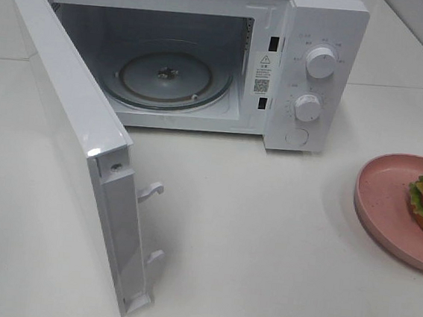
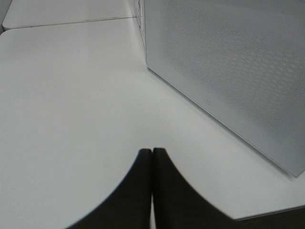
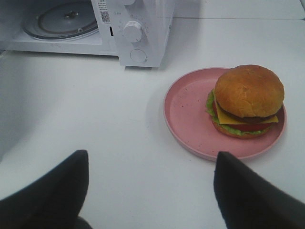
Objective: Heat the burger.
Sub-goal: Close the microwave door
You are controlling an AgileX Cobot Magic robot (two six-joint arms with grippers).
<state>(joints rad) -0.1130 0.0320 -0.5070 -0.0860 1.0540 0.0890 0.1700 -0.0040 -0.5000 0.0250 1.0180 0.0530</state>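
— Right claw (image 3: 150,191), how does it stand?
— Wide apart, holding nothing, above the white surface (image 3: 95,119) near the pink plate (image 3: 190,119).
— And the left claw (image 2: 152,164)?
— Its fingers are pressed together, empty, beside the microwave (image 1: 313,33) door (image 1: 70,145).
— Where is the burger (image 3: 248,101)?
— On the plate, at one side. The door is swung open, the glass turntable (image 1: 167,78) bare.
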